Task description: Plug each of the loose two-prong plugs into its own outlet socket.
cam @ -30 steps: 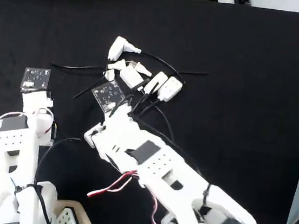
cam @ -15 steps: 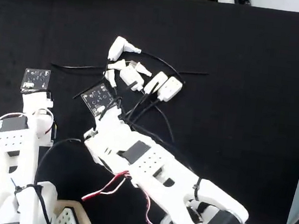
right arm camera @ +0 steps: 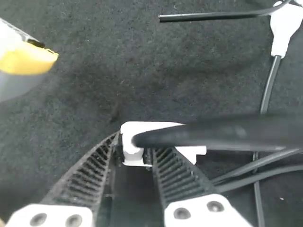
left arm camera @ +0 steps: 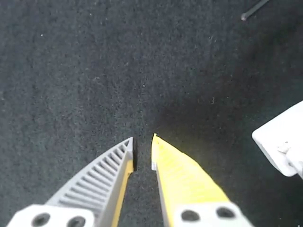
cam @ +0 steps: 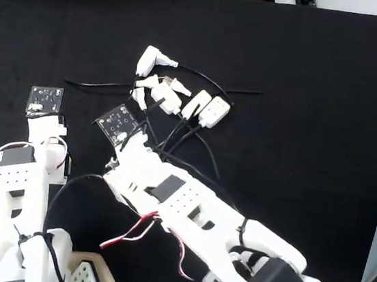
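Start with the black bench (cam: 318, 95). On it, find the right arm (cam: 188, 203), laid slantwise with its tip at a heap of white plugs and sockets (cam: 180, 100) tangled in black cords (cam: 201, 153). Hard to tell from above which white piece is a plug and which a socket. Off to one side, see the left arm (cam: 14, 188), apart from the heap.

Next, look at the right hand (right arm camera: 134, 144): clamped on a small white plug (right arm camera: 156, 126), low on the bench at the near side of the heap, under a thick black cord (right arm camera: 213, 135). Then the left hand (left arm camera: 143, 153): tips almost together, nothing between them, over bare bench near the right hand.

Now the step, most likely getting this plug free and over to a socket:

- Grip the hard body of the plug, never the cord.
- Lift slowly. Watch that thick cord on top; could snag and drag the whole heap along.
- Find the two prongs first. Cannot see them here.
- Turn the prongs to face the two slots of a free socket.
- Pin that socket with the left hand, so as not to shove it away.
- Push straight in, not at a slant.
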Tool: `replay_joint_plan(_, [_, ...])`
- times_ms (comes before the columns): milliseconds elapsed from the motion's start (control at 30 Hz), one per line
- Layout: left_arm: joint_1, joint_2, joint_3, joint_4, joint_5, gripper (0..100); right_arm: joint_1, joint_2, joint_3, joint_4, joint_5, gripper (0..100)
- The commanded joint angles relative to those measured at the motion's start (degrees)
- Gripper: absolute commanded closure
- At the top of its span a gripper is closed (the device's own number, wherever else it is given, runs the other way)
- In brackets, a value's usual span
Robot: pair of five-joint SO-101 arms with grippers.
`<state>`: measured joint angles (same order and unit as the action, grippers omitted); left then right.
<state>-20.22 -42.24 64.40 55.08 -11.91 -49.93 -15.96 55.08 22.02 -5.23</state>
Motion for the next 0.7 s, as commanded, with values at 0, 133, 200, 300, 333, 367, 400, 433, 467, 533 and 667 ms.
replay_joint_plan(0, [-0.57, -0.88, -0.22, -0.35, 0.35, 92, 1.23, 1.19, -3.03, -0.70, 0.79, 98.6])
replay_joint_plan(133, [-0.57, -0.79, -0.22, -0.35, 0.26, 92, 2.64, 1.63, -3.47, -0.44, 0.79, 98.6])
replay_joint_plan(200, [-0.57, -0.79, -0.22, -0.35, 0.26, 92, 1.85, 1.63, -3.30, -0.35, 0.79, 98.6])
replay_joint_plan(300, [-0.57, -0.79, -0.22, -0.44, 0.26, 92, 0.70, 1.63, -3.30, 1.93, 2.46, 98.6])
replay_joint_plan(333, [-0.57, -0.79, -0.22, -0.44, 0.26, 92, 0.62, 1.63, -3.30, 2.81, 3.69, 98.6])
replay_joint_plan(367, [-0.57, -0.79, -0.22, -0.44, 0.26, 92, 0.70, 1.63, -3.38, 3.34, 4.57, 98.6])
replay_joint_plan(400, [-0.57, -0.79, -0.22, -0.44, 0.26, 92, 0.79, 1.63, -3.38, 3.69, 5.10, 98.6])
replay_joint_plan(433, [-0.57, -0.79, -0.22, -0.44, 0.26, 92, 0.88, 1.63, -3.30, 3.69, 5.27, 98.6])
replay_joint_plan(467, [-0.57, -0.79, -0.22, -0.44, 0.26, 92, 0.97, 1.63, -3.21, 4.04, 5.63, 98.6])
replay_joint_plan(533, [-0.57, -0.79, -0.22, -0.44, 0.26, 92, 0.97, 1.63, -3.56, 6.15, 7.03, 98.6])
replay_joint_plan(667, [-0.57, -0.79, -0.22, -0.44, 0.26, 92, 0.97, 1.63, -3.56, 7.47, 9.58, 98.6])
